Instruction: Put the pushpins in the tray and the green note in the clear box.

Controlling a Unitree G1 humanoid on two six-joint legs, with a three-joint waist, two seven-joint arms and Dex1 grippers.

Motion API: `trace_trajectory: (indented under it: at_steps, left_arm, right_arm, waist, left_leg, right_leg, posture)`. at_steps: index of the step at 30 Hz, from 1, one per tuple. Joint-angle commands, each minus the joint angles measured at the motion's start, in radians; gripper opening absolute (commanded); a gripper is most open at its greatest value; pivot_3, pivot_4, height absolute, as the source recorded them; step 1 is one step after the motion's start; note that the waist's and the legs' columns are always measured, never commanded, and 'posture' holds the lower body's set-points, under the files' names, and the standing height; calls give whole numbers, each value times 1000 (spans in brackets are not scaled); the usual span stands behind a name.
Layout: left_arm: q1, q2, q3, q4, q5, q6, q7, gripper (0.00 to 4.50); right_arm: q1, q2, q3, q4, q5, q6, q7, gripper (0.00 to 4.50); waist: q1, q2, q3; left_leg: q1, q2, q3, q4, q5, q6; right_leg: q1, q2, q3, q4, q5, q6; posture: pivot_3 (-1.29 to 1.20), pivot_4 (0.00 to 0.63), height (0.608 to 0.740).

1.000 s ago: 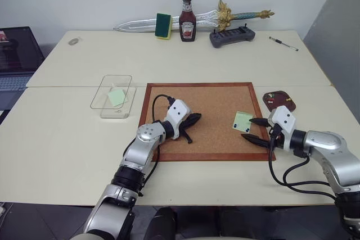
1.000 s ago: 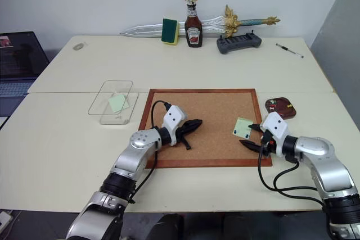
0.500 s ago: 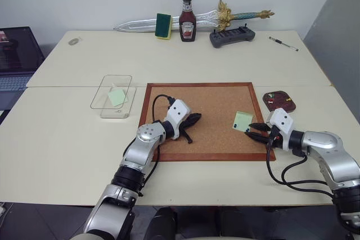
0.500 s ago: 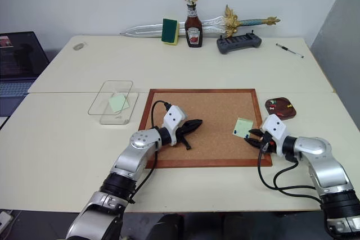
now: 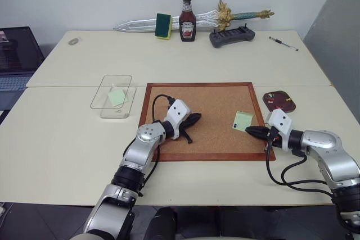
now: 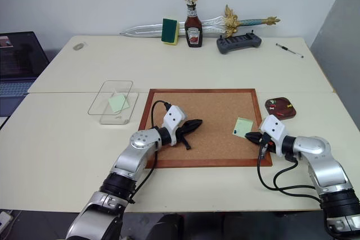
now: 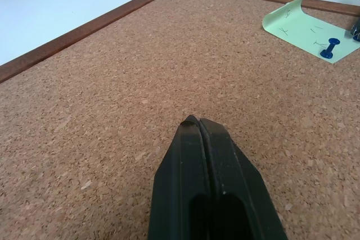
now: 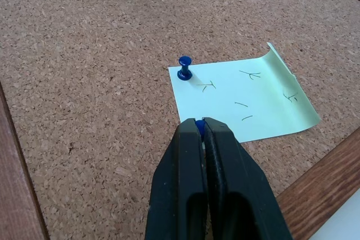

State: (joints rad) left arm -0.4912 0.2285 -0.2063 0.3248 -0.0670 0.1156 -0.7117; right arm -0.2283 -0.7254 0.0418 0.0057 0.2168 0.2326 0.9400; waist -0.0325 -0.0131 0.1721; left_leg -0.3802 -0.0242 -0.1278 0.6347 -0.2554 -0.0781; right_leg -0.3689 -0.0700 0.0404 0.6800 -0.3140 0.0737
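My right gripper [image 8: 201, 126] pinches one blue pin; second pin [image 8: 184, 67] pegs the note [image 8: 247, 100] (left gripper [image 7: 198, 123] closed, empty). Tray [image 5: 279, 101] holds some pins; two left.

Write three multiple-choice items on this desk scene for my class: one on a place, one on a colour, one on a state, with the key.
1. Where does the tray lie?
A) just right of the corkboard
B) on it
C) left of it

2. What colour is the standing pushpin in the green note?
A) yellow
B) blue
C) white

3. How is the right gripper?
A) wide open
B) shut on nothing
C) shut on a second pushpin at the note's edge

Key: 1 A, the tray sits outside the frame's right side; 2 B, its head is blue; 3 C, a blue head shows between the closed fingers.
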Motion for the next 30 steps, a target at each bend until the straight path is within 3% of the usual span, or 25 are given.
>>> trace_trajectory:
  at_steps: [1, 18, 22, 30]
  left_arm:
    - [26, 0, -30, 34, 21, 9, -14, 0]
    - [36, 5, -40, 30, 27, 13, -17, 0]
    - [39, 5, -40, 27, 26, 13, -17, 0]
    - [38, 4, -44, 31, 27, 7, -19, 0]
  right_arm:
    - [-25, 6, -78, -79, 81, 7, 10, 66]
    - [-51, 8, -150, -81, 140, 55, -27, 66]
    - [-97, 30, -205, -19, 181, 141, -90, 66]
    - [-262, 52, -204, 262, 57, 136, -274, 66]
  waist:
    - [0, 0, 0]
    - [0, 0, 0]
    - [-1, 0, 0]
    - [0, 1, -1]
  left_leg:
    - [0, 0, 0, 0, 0, 0]
    - [0, 0, 0, 0, 0, 0]
    - [0, 0, 0, 0, 0, 0]
    - [0, 0, 0, 0, 0, 0]
  right_leg:
    - [0, 0, 0, 0, 0, 0]
    - [0, 0, 0, 0, 0, 0]
    - [0, 0, 0, 0, 0, 0]
    - [0, 0, 0, 0, 0, 0]
  posture:
    - [0, 150, 740]
    - [0, 150, 740]
    - [0, 150, 740]
    - [0, 150, 740]
